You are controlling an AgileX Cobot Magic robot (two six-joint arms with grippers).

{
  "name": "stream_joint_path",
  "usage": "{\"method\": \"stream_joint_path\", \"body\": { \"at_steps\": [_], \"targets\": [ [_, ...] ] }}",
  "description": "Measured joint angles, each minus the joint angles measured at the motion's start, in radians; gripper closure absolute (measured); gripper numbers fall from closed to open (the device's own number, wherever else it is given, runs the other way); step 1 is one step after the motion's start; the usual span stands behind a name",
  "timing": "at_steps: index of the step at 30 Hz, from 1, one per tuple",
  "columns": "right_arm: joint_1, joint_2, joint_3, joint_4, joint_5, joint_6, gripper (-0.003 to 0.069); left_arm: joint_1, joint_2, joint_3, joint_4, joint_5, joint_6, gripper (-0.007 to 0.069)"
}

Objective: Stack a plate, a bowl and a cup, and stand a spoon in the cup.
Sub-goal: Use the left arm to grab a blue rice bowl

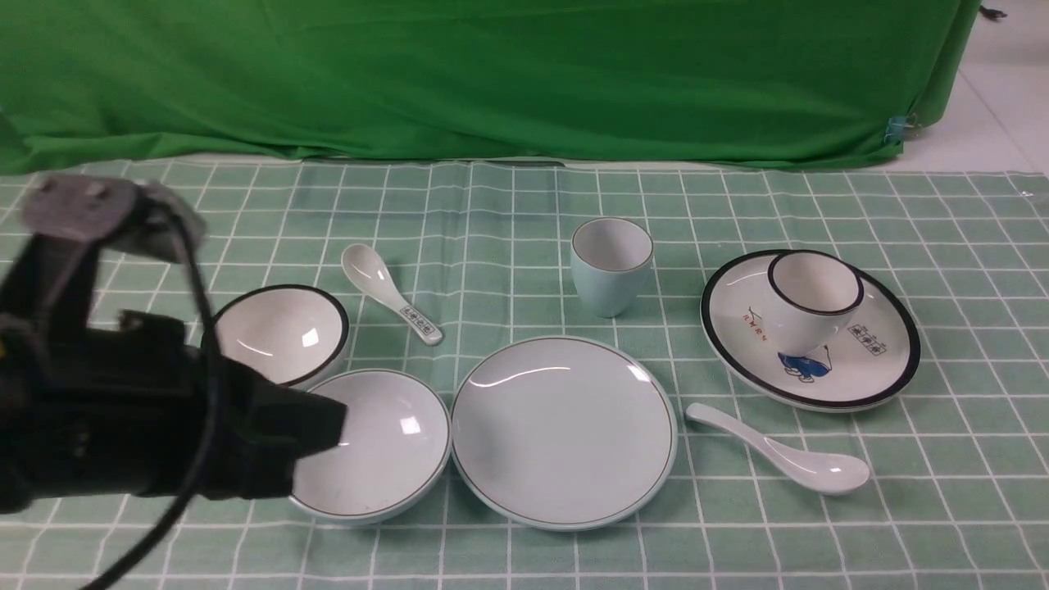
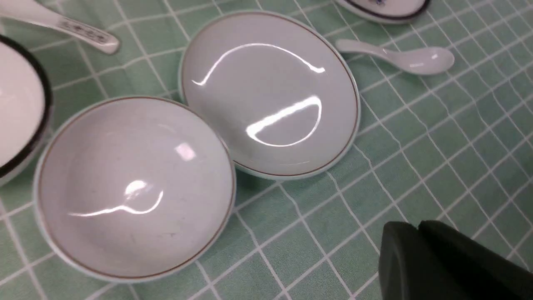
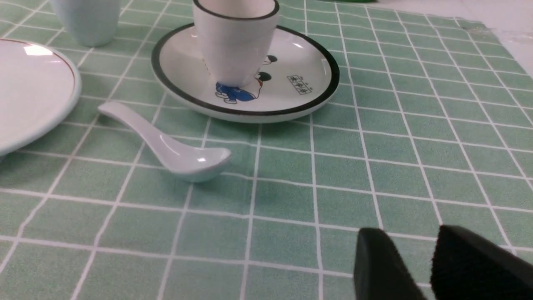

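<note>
The pale blue-green plate (image 1: 564,430) lies at the front centre, also in the left wrist view (image 2: 270,91). The matching bowl (image 1: 385,447) sits against the plate's left edge (image 2: 133,187). The pale blue-green cup (image 1: 610,266) stands upright behind the plate. The plain white spoon (image 1: 778,451) lies to the right of the plate (image 3: 166,146). My left gripper (image 1: 332,422) is shut and empty, over the bowl's left edge; its tips (image 2: 417,227) hang above bare cloth. My right gripper (image 3: 410,231) is open and empty above the cloth, on the near side of the spoon; it is out of the front view.
A white black-rimmed bowl (image 1: 283,332) sits behind the blue-green bowl. A spoon with printed characters (image 1: 389,295) lies beside it. A white black-rimmed plate (image 1: 885,360) at the right carries a white black-rimmed cup (image 1: 811,307). A green backdrop (image 1: 492,74) closes the far side.
</note>
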Motion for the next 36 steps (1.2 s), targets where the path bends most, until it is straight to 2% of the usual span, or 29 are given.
{"method": "stream_joint_path", "body": {
  "at_steps": [4,7,15,17,19,22,24,28,32,36],
  "targets": [
    [0.000,0.000,0.000,0.013,-0.016,0.024,0.0417,-0.087,0.077,-0.030,0.001,-0.035,0.024,0.0608],
    [0.000,0.000,0.000,0.126,-0.096,0.182,0.0417,-0.096,0.084,-0.034,0.010,-0.035,0.042,0.0608],
    [0.000,0.000,0.000,0.186,-0.301,0.543,0.0417,-0.096,0.084,-0.040,0.084,0.053,0.043,0.0608],
    [0.004,0.000,0.000,0.188,-0.297,0.585,0.0418,-0.096,0.084,-0.040,0.088,0.059,0.043,0.0608],
    [0.026,0.002,-0.026,0.190,-0.210,0.594,0.0431,-0.096,0.084,-0.040,0.099,0.059,0.043,0.0608],
    [0.111,0.064,-0.172,0.193,-0.015,0.486,0.0461,-0.096,0.109,-0.048,0.126,0.060,0.043,0.0608],
    [0.192,0.157,-0.317,0.193,0.165,0.331,0.0466,-0.096,0.153,-0.076,0.155,0.088,0.044,0.0608],
    [0.361,0.396,-0.587,0.185,0.438,0.105,0.0467,-0.114,0.270,-0.151,0.201,0.185,0.044,0.0608],
    [0.488,0.554,-0.715,0.179,0.492,-0.020,0.0464,-0.196,0.343,-0.166,0.355,0.169,0.016,0.0602],
    [0.553,0.618,-0.726,0.176,0.485,-0.055,0.0462,-0.222,0.405,-0.167,0.437,0.161,-0.028,0.0559]
  ]
}}
